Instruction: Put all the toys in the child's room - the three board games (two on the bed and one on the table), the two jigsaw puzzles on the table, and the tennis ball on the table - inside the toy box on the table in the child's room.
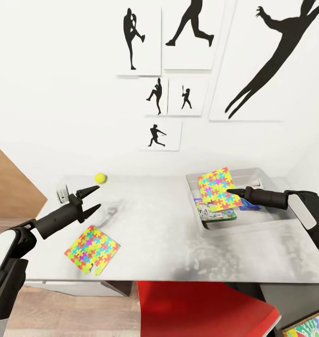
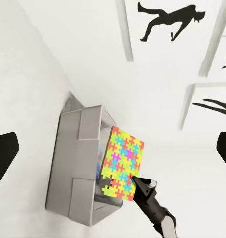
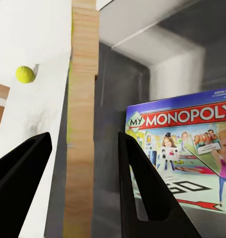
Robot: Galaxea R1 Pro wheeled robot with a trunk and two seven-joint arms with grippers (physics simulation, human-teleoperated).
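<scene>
Toy box [image 1: 271, 220] at the right end of the grey table [image 1: 155, 224], a tilted jigsaw puzzle [image 1: 219, 188] over its left part, pinched at its right edge by the right gripper [image 1: 230, 190], above a green-edged board game [image 1: 211, 211] and a blue one [image 1: 250, 204] lying inside the box. Well left of the toy box, second jigsaw puzzle [image 1: 92, 249] flat near the table's front edge, left gripper [image 1: 95, 198] just above it with fingers spread and empty, tennis ball [image 1: 100, 178] beyond, near the wall. Black silhouette pictures [image 1: 192, 70] on the white wall above the toy box, red surface [image 1: 201, 309] below the table's front edge.
</scene>
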